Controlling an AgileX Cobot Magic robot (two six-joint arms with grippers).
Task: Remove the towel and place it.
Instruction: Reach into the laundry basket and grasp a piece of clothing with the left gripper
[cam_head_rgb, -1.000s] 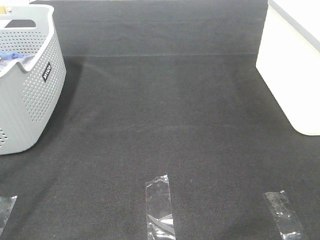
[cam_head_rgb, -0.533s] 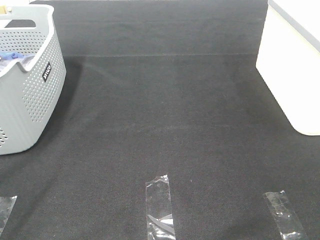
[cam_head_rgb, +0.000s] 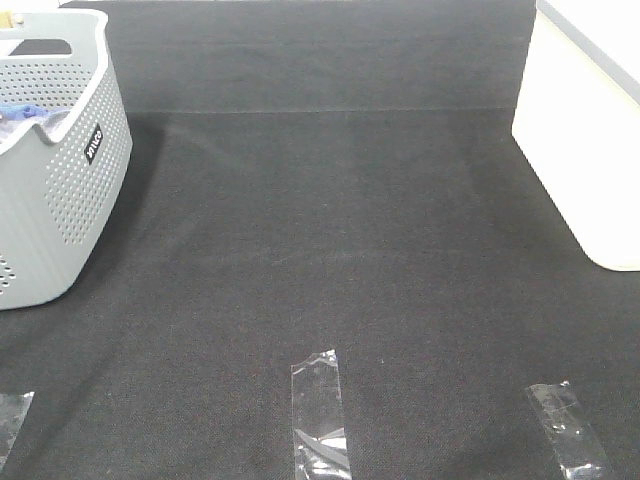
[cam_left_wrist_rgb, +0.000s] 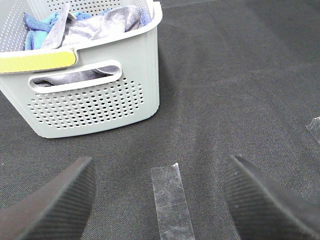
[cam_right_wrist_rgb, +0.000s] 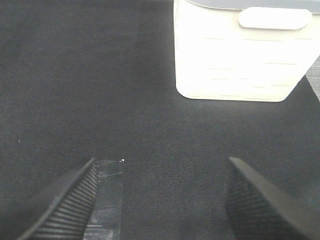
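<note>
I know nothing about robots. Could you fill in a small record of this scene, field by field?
towel: grey, crumpled inside the basket, beside a blue cloth
basket: grey, perforated, on the black mat
white bin: across the mat from the basket
left gripper: open, empty, facing the basket
right gripper: open, empty, facing the white bin

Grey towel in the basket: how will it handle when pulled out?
Probably floppy: the towel lies crumpled in soft folds. It may drag the blue cloth along, since the two lie bunched together. The perforated basket looks light, so it might shift or tip if the towel snags.
</note>
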